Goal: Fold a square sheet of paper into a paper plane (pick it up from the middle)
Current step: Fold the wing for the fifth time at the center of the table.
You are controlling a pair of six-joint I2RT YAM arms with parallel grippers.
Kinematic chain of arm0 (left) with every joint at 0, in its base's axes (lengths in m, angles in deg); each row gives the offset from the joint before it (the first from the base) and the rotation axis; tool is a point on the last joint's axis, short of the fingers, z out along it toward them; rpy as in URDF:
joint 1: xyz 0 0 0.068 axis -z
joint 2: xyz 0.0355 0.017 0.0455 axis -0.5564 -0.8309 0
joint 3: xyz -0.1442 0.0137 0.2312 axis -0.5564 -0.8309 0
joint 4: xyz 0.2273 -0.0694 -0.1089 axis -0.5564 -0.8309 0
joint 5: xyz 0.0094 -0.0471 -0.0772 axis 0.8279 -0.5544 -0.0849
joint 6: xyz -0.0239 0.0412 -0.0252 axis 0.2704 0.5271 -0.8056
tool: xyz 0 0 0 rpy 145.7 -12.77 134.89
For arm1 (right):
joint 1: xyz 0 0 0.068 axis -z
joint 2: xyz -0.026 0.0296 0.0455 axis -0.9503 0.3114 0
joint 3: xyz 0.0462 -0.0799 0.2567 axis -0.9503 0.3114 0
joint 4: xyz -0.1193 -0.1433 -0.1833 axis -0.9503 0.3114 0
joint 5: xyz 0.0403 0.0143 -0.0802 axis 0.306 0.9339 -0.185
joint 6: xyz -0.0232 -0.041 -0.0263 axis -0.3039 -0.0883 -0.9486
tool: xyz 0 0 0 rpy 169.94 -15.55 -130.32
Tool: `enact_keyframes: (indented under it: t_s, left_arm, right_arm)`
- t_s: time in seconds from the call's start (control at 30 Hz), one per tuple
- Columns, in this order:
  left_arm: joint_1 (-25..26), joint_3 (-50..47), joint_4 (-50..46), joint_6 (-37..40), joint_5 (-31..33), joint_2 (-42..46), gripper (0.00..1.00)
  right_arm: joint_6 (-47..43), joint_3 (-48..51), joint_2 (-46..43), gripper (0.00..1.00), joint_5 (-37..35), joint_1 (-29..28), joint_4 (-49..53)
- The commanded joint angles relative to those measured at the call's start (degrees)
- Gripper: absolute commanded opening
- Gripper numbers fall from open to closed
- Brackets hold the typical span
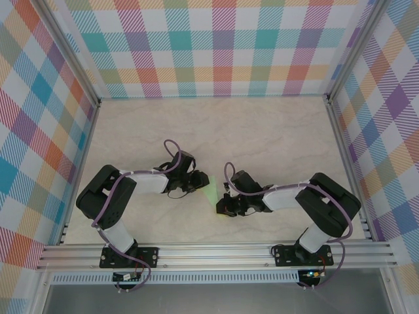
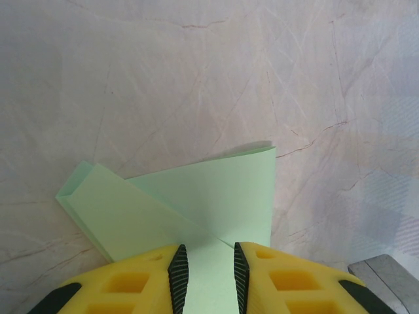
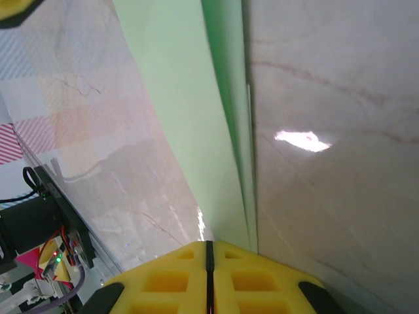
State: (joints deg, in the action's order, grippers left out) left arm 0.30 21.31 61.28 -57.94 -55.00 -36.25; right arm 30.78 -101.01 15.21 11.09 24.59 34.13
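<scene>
The pale-green sheet of paper [image 1: 211,190] lies partly folded on the marble table between my two grippers. In the left wrist view the paper [image 2: 216,190] shows layered triangular flaps meeting in a crease. My left gripper [image 2: 206,252] stands over its far part, jaws parted, with flat paper showing in the gap; from above the left gripper [image 1: 200,183] sits at the sheet's left edge. My right gripper [image 3: 209,243] is shut, pads together, tips at the end of the long folded paper [image 3: 183,98]. I cannot tell whether paper is pinched there. Seen from above, the right gripper [image 1: 224,208] is at the paper's near end.
An aluminium rail [image 1: 216,252] runs along the near edge, with both arm bases bolted to it. Checked walls [image 1: 222,46] close the table on three sides. A metal piece [image 2: 386,275] shows at the lower right of the left wrist view. Wiring and a lit board [image 3: 49,258] lie near the rail.
</scene>
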Motion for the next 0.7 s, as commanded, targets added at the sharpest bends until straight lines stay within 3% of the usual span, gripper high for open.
enact_keyframes:
  t_s: [0.0,0.3,0.53,0.67]
  left_arm:
    - [0.35,-0.49,-4.83,0.89,4.70,-3.87,0.29]
    - [0.34,-0.24,-5.39,1.29,4.63,-3.47,0.30]
    - [0.32,-0.22,-5.56,1.66,4.57,-3.32,0.30]
    - [0.33,-0.12,-5.40,1.77,4.20,-3.20,0.30]
  right_arm:
    - [-1.58,3.34,-1.31,0.09,1.71,-0.97,6.30]
    - [-1.58,6.57,-4.27,0.09,1.47,-0.99,7.00]
    - [-1.27,2.46,-10.66,0.11,-2.20,-1.00,10.40]
    - [-1.58,-1.37,-9.87,0.12,-3.12,-0.90,9.88]
